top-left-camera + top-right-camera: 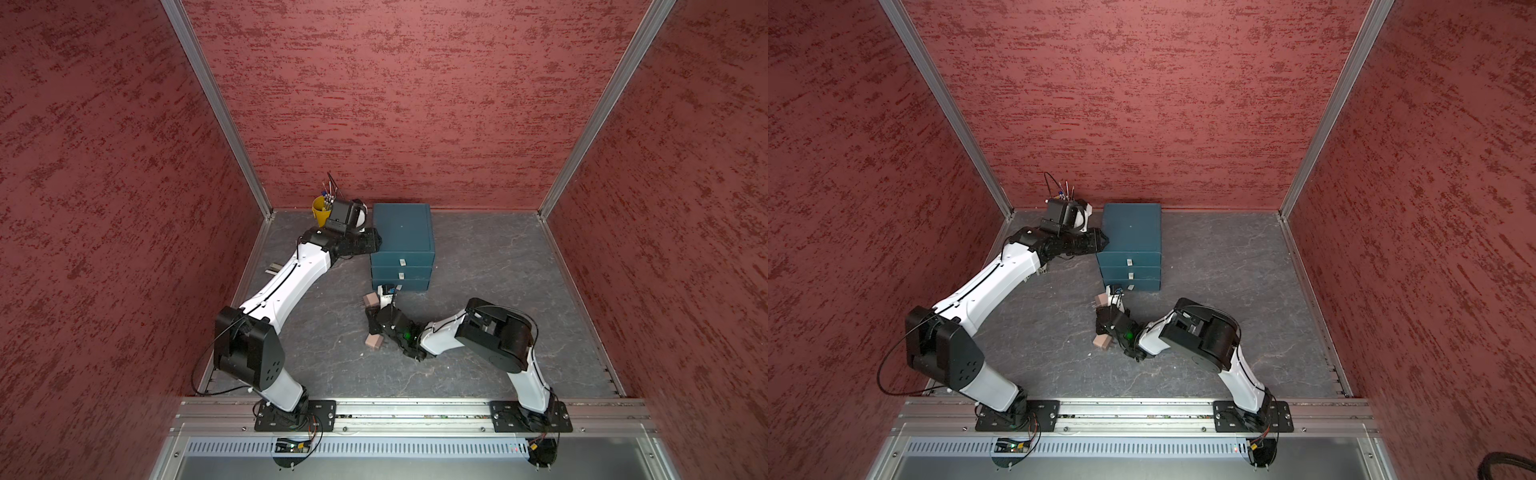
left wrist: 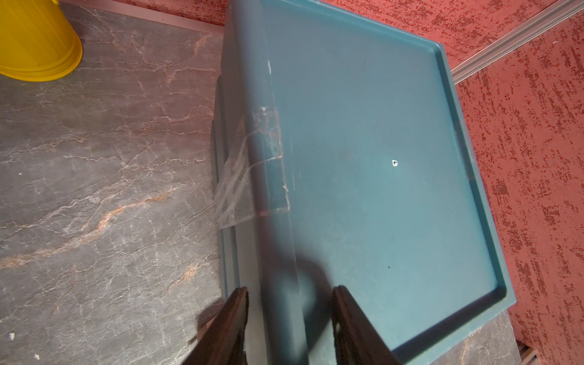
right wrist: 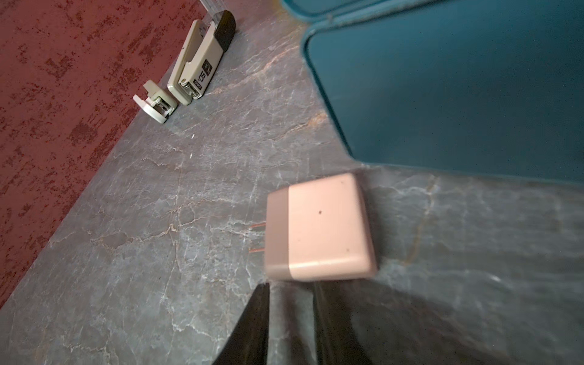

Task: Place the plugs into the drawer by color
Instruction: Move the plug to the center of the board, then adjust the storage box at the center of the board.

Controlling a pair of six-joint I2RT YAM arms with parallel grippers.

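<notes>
A blue drawer unit [image 1: 403, 237] [image 1: 1131, 232] stands at the back with three drawer fronts, all seemingly pushed in. One pinkish-tan plug [image 1: 371, 299] [image 3: 319, 227] lies on the table before the bottom drawer, prongs sideways. My right gripper [image 1: 380, 309] [image 3: 290, 284] sits just short of it, jaws a narrow gap apart with only table between them. A second pinkish-tan plug [image 1: 374, 340] [image 1: 1102, 341] lies beside the right wrist. My left gripper [image 1: 374, 241] [image 2: 290, 290] is open, its fingers straddling the unit's upper left edge [image 2: 268, 189].
A yellow cup [image 1: 321, 210] [image 2: 34, 41] of pens stands in the back left corner. A beige stapler and a small beige staple remover lie along the left wall. The small white and blue thing [image 1: 388, 289] near the bottom drawer is part of my right gripper.
</notes>
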